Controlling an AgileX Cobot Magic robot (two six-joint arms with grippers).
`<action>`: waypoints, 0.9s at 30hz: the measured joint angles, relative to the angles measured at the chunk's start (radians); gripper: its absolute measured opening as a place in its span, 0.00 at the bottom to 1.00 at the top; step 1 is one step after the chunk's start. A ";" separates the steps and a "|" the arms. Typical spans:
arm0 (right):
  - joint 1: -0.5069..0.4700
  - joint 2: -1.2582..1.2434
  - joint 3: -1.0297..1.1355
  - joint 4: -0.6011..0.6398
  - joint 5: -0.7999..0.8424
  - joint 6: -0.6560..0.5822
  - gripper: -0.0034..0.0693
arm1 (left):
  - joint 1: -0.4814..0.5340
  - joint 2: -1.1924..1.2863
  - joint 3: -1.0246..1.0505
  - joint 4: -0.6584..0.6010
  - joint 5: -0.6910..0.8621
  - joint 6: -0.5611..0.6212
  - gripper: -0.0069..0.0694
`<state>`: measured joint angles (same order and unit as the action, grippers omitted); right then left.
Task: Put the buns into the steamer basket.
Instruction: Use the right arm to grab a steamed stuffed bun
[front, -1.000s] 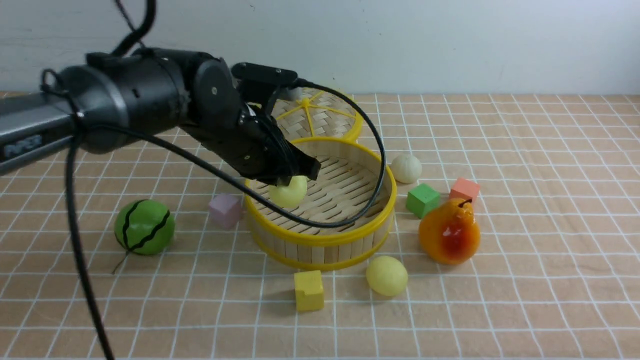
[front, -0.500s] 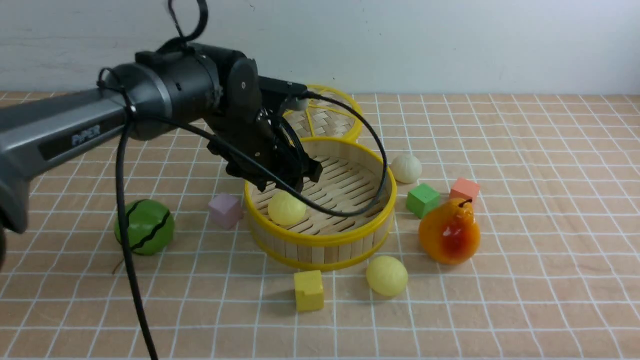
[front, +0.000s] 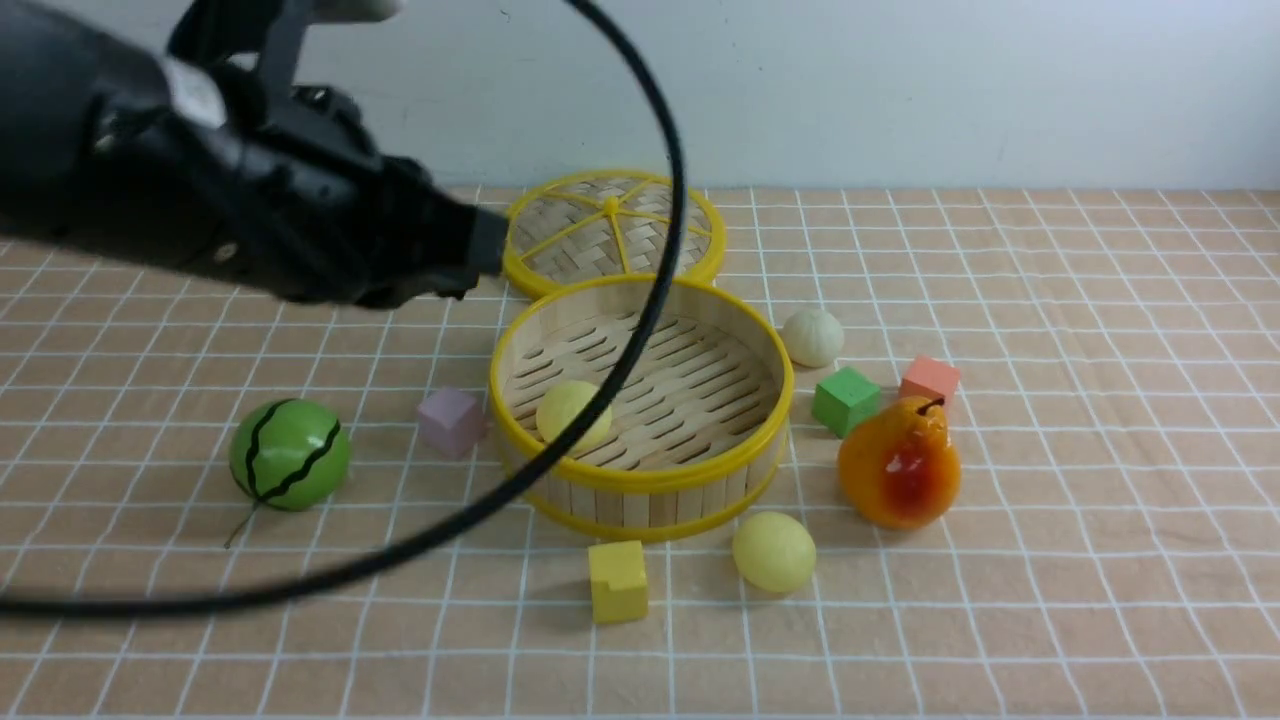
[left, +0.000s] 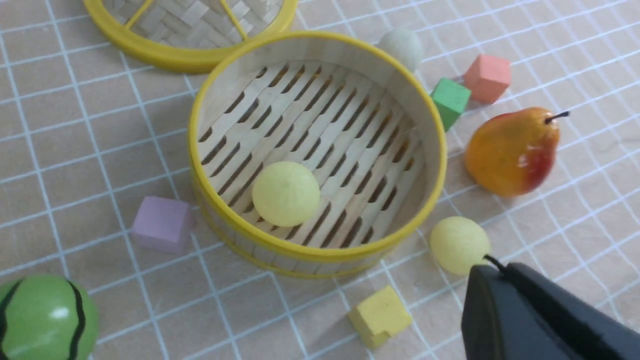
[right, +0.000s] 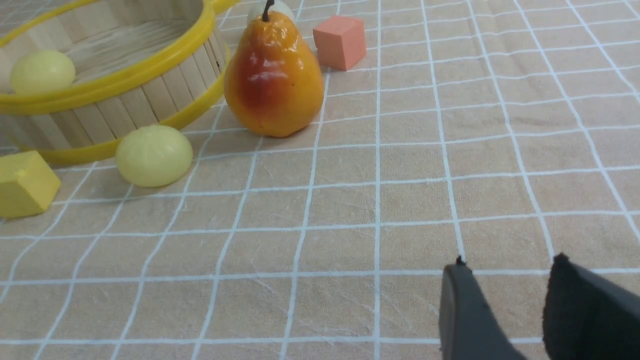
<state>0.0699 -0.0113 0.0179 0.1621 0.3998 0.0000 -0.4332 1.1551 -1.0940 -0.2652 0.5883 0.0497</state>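
Yellow bun (front: 572, 412): dropped inside steamer basket (front: 640, 478); your left hand (front: 485, 245) had withdrawn, shut and empty. Second yellow bun (front: 773, 551), off-white bun (front: 812, 337): remained on counter (front: 1050, 560). Your right hand (right: 520, 305): parted, empty.

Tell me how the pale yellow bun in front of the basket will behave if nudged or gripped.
The bun is nearly round on the flat table, so a nudge probably rolls it. Its matte skin likely resists slipping. Smaller than the pear, it is probably light.

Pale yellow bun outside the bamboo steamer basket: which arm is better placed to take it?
Probably right: the right pincer is open and empty, and the pale yellow round bun lies toward the robot's right.
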 joint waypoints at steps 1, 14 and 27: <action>0.000 0.000 0.000 0.000 0.000 0.000 0.38 | 0.000 -0.037 0.058 -0.012 -0.023 0.003 0.07; 0.000 0.000 0.010 0.328 -0.297 0.205 0.38 | 0.000 -0.729 0.758 -0.103 -0.324 0.006 0.07; 0.040 0.683 -0.655 0.269 0.414 -0.122 0.05 | 0.000 -0.781 0.829 -0.105 -0.378 0.006 0.07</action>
<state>0.1104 0.6716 -0.6367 0.4311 0.8134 -0.1216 -0.4332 0.3737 -0.2650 -0.3701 0.2100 0.0560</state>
